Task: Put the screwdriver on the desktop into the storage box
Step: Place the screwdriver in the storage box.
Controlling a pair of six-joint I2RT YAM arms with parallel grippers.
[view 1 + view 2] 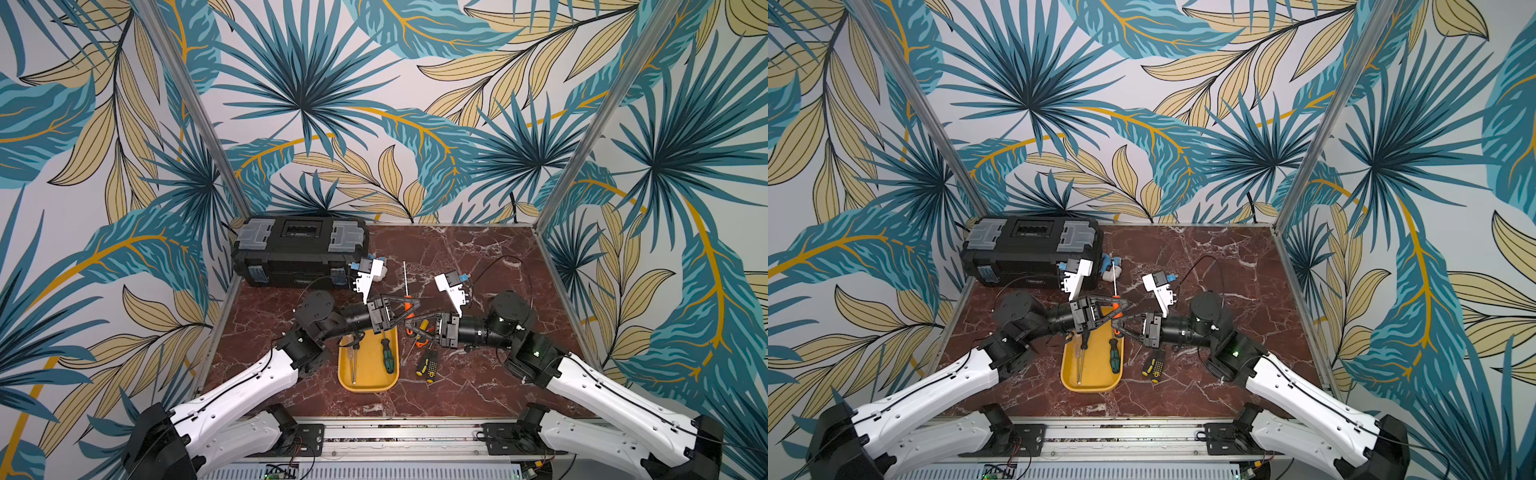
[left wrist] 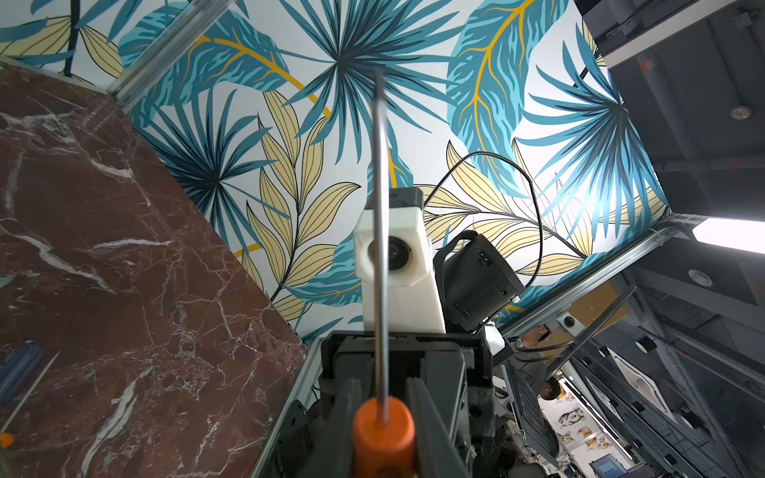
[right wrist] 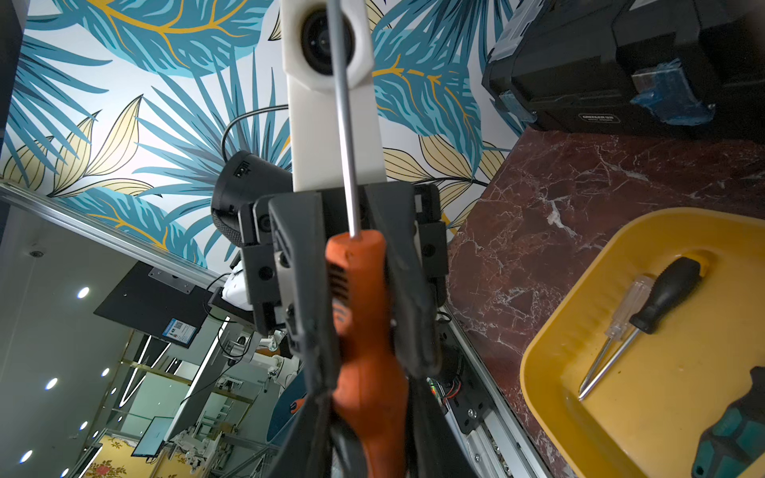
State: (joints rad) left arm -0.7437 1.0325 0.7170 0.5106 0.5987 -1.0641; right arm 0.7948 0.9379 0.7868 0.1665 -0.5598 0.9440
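Orange screwdriver (image 3: 360, 298): handle pinched by left gripper (image 1: 413, 311) and right gripper (image 1: 409, 323) (both at once); held near far end of storage box (image 1: 374, 368).

At least 6 screwdrivers (image 1: 387, 355), 1 storage box (image 1: 365, 385), 1 black toolbox (image 1: 291, 249).

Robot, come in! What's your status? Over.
Left gripper, right gripper: both shut on orange-handled screwdriver. Not yet in yellow storage box; three screwdrivers already there. Way to box looks clear.
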